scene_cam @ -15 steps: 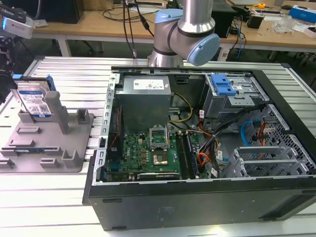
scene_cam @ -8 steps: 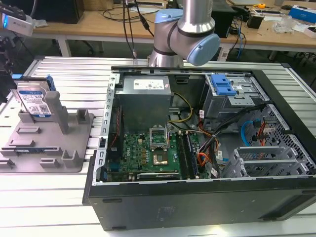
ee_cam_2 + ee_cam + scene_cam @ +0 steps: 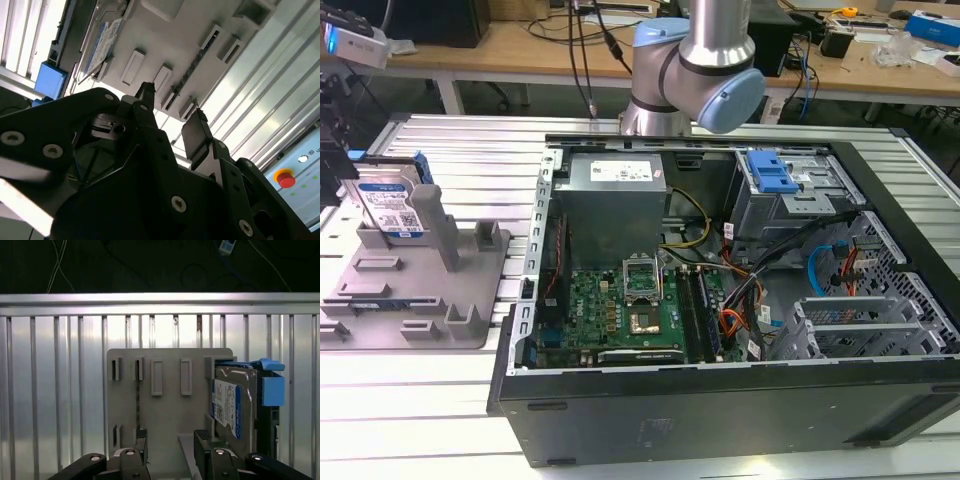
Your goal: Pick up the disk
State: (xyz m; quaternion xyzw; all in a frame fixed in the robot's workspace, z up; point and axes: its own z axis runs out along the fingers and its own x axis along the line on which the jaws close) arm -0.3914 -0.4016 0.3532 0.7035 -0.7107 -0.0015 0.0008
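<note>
With the black pincer (image 3: 172,440) gaping and empty over the grey fixture (image 3: 170,415), beside rather than over the disk (image 3: 395,205) standing on edge at the exterior view's far left, best to centre both fingers (image 3: 202,440) across its flat faces, clear of the posts (image 3: 445,225), before closing squarely.

Hard overhead light burns the ribbed silver aluminium surface (image 3: 410,400) to white glare at the exterior view's lower left, while the black metal computer case (image 3: 720,400) keeps shadowed corners. In the second wrist view the black gripper (image 3: 172,107) looms close, dim and soft against glaring slats. The first wrist view is sharp, its background dark.
</note>
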